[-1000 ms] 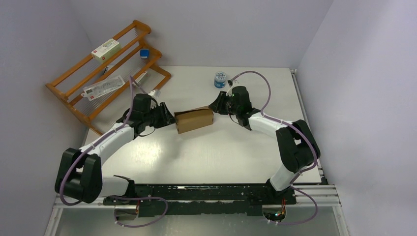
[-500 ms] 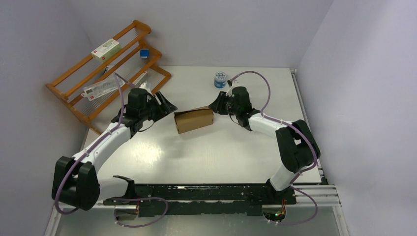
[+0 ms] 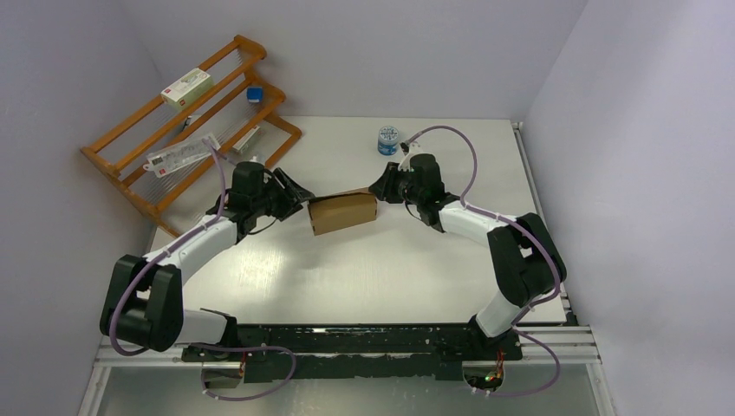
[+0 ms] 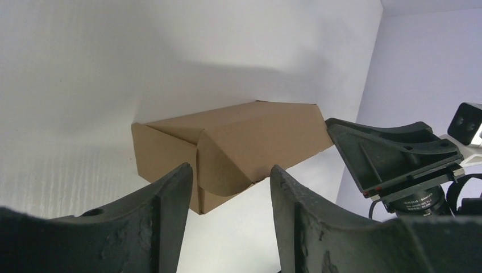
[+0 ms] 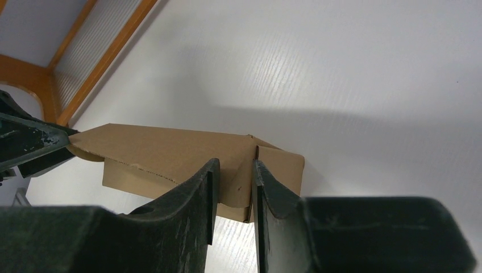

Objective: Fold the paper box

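The paper box [image 3: 342,212] is a brown cardboard box, mostly folded up, lying mid-table. My left gripper [image 3: 302,198] is open right at the box's left end, its fingertips reaching the edge. In the left wrist view the box [image 4: 250,131] lies ahead of the open fingers [image 4: 170,199], with a rounded side flap facing me and the other gripper [image 4: 392,153] beyond. My right gripper [image 3: 381,189] is at the box's right end. In the right wrist view its jaws stand narrowly apart with the rounded end flap [image 5: 236,176] between them.
A wooden rack [image 3: 173,130] stands at the back left, holding a white carton [image 3: 186,87] and flat packets. It also shows in the right wrist view [image 5: 85,68]. A small blue-lidded jar [image 3: 388,139] stands behind the right gripper. Walls close in on both sides.
My left gripper drew back from the box's left end, up and to the left, then came back close to it. The right gripper and box stayed put.
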You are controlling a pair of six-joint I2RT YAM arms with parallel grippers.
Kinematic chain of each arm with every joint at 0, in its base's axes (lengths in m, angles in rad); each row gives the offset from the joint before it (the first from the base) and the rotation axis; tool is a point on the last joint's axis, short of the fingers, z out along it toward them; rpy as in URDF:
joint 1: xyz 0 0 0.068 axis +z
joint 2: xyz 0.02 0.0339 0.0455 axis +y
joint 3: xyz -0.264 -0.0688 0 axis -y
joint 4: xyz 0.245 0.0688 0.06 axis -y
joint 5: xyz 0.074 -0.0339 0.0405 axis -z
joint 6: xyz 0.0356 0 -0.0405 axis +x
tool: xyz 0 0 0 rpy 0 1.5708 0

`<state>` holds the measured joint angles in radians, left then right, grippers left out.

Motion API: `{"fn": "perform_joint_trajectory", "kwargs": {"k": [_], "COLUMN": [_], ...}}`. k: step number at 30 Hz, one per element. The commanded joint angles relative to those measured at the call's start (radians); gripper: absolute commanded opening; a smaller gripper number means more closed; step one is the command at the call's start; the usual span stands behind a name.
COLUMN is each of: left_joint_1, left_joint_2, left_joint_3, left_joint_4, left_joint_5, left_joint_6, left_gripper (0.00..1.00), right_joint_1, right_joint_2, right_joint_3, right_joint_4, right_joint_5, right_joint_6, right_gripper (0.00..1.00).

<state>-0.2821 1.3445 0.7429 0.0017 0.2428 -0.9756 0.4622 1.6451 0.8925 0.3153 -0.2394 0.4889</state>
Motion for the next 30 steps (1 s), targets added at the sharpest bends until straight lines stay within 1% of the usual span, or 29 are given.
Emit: {"fn": "perform_joint_trajectory", "kwargs": {"k": [1, 9, 14, 19, 25, 30], "left_joint_1": [0.012, 0.012, 0.012, 0.012, 0.012, 0.012], "left_joint_2": [-0.001, 0.006, -0.007, -0.038, -0.099, -0.093], "left_joint_3": [-0.021, -0.096, -0.125, -0.135, -0.118, -0.126], "left_joint_4": [0.066, 0.098, 0.071, 0.003, -0.131, -0.130], "left_joint_5": [0.040, 0.077, 0.088, 0.056, -0.042, -0.052], "left_joint_6": [-0.035, -0.046, -0.012, 0.051, 0.154, 0.182], "left_gripper": [0.56, 0.45, 0.42, 0.41, 0.42, 0.43], "right_joint_1": [0.007, 0.009, 0.010, 0.009, 0.009, 0.009], "right_joint_2": [-0.006, -0.010, -0.016, -0.011, -0.022, -0.006], "right_joint_3": [-0.032, -0.046, -0.059, -0.061, -0.055, -0.055], "right_joint_4": [-0.045, -0.037, -0.031, -0.030, -0.042, -0.034], "right_joint_5": [0.010, 0.011, 0.013, 0.005, 0.008, -0.019], "right_joint_6": [-0.027, -0.023, -0.018, -0.009, -0.014, -0.009], "right_gripper": [0.30, 0.30, 0.30, 0.30, 0.30, 0.30]}}
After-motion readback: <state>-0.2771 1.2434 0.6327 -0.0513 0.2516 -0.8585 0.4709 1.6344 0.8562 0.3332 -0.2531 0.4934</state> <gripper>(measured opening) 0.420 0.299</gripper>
